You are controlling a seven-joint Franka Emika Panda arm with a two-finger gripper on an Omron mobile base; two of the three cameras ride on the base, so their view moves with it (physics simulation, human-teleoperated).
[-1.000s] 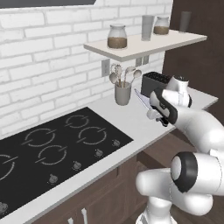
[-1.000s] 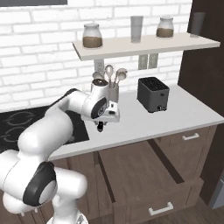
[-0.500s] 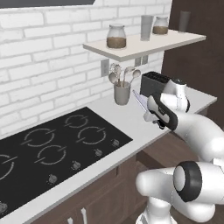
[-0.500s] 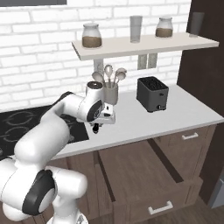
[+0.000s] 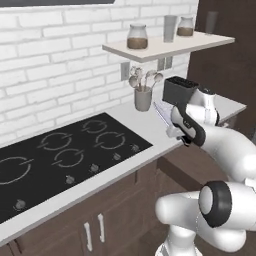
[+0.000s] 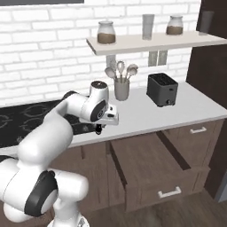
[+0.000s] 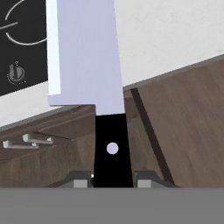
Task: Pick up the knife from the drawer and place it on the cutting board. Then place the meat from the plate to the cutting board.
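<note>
We have the knife [image 7: 83, 52] clamped by its black handle [image 7: 112, 148] between our fingers [image 7: 80, 183], which sit narrow, one pad on either flat side near the butt end. The blade runs straight out ahead of the fingertips, over the edge of the pale counter [image 7: 175, 35] and toward the corner of the black cooktop [image 7: 22, 43]. From the left base camera, the gripper [image 5: 179, 134] carries the blade [image 5: 162, 112] up and away from us, above the counter's front edge. The drawer [image 6: 150, 164] stands open below and to the side of the fingers.

We judge the knife stiff and fairly light, but long, so its weight lies well forward of the pads and it may pivot in a grip this far back. The smooth handle is probably slippery; holding nearer the blade's heel would steady it. We cannot make out the cutting board here, so its direction from the fingers is unclear.
</note>
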